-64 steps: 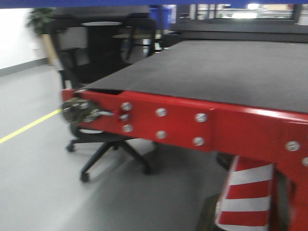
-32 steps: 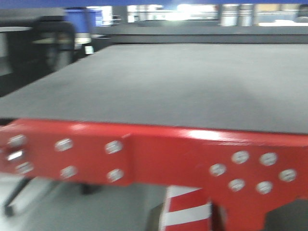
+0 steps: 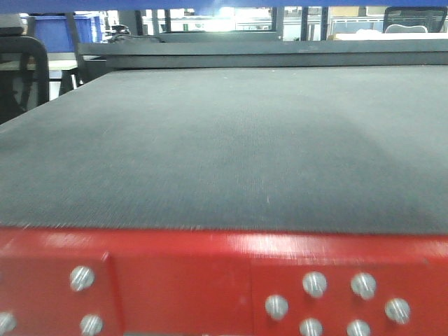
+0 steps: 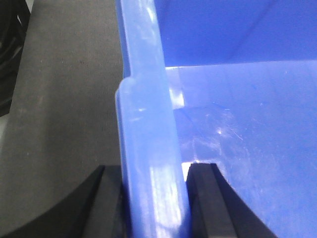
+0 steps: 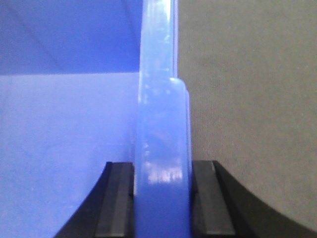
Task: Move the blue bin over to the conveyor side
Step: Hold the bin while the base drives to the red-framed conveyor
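The blue bin (image 4: 247,124) is held at both ends. My left gripper (image 4: 154,171) is shut on its thick rolled rim (image 4: 148,124), one black finger (image 4: 205,198) inside the bin and the other outside. My right gripper (image 5: 162,168) is shut on the opposite rim (image 5: 161,114), with the bin's inside (image 5: 64,124) to its left. Dark woven belt lies beneath the bin's outer walls (image 4: 64,74) (image 5: 247,99). In the front view the conveyor side fills the frame: the grey-green belt (image 3: 224,140) and its red strip (image 3: 175,266) with screws. A thin blue band (image 3: 70,5) crosses that view's top edge.
A black raised frame (image 3: 280,49) closes the belt's far end. A black chair (image 3: 21,70) stands at the far left, with blue crates (image 3: 77,28) behind it. Bright windows and shelving show in the background.
The front view has swung and closed in on the conveyor. The office chair, floor and striped cone have left the frame, and the belt now faces me square on.
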